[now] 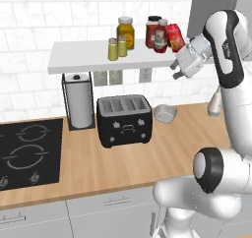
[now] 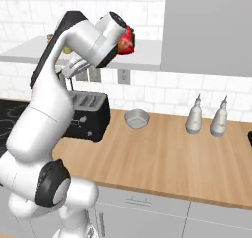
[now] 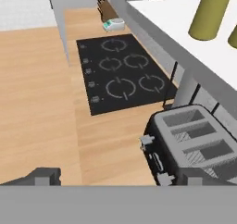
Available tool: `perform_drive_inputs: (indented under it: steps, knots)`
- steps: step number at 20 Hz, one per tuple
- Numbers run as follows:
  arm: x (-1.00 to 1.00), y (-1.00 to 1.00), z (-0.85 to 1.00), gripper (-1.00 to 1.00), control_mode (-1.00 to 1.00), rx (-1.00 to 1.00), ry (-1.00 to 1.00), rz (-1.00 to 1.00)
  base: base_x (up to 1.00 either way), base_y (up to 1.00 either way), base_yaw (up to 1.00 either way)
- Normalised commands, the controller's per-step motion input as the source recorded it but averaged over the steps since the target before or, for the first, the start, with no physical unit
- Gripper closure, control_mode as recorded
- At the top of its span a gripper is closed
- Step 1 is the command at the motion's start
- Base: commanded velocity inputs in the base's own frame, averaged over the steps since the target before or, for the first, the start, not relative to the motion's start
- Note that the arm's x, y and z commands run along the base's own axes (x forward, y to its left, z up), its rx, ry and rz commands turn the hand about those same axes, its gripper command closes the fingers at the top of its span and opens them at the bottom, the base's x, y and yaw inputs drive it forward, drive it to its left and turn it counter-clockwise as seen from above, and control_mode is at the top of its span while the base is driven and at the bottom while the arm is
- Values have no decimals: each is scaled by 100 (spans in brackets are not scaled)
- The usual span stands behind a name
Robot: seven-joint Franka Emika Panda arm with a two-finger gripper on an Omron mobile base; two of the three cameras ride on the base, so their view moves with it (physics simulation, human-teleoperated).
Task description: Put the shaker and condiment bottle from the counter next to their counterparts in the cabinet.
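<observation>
Gripper: the gripper (image 1: pixel 176 71) is hanging wide open and holding nothing, just in front of the shelf.
Shaker: two small round yellow-green shakers (image 1: pixel 117 47) with grey caps are standing side by side on the flat white shelf (image 1: pixel 78 60).
Bottle: the red condiment bottle (image 1: pixel 160 39) is standing by the dark-red jar (image 1: pixel 151 31).
Counter: the smooth wood counter (image 1: pixel 123 161) is lying open near the black toaster (image 1: pixel 124 120).
</observation>
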Motion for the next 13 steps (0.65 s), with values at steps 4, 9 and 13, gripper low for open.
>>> perform_drive_inputs:
  steps: [4,9,13]
  knots:
    - [-100,-4,-49,-100,-100,1,-1,0,0,0,0]
    - [-100,-35,-43,-100,-100,5,-9,0,0,0,0]
    - [-100,-50,-46,-100,-100,5,-11,0,0,0,0]
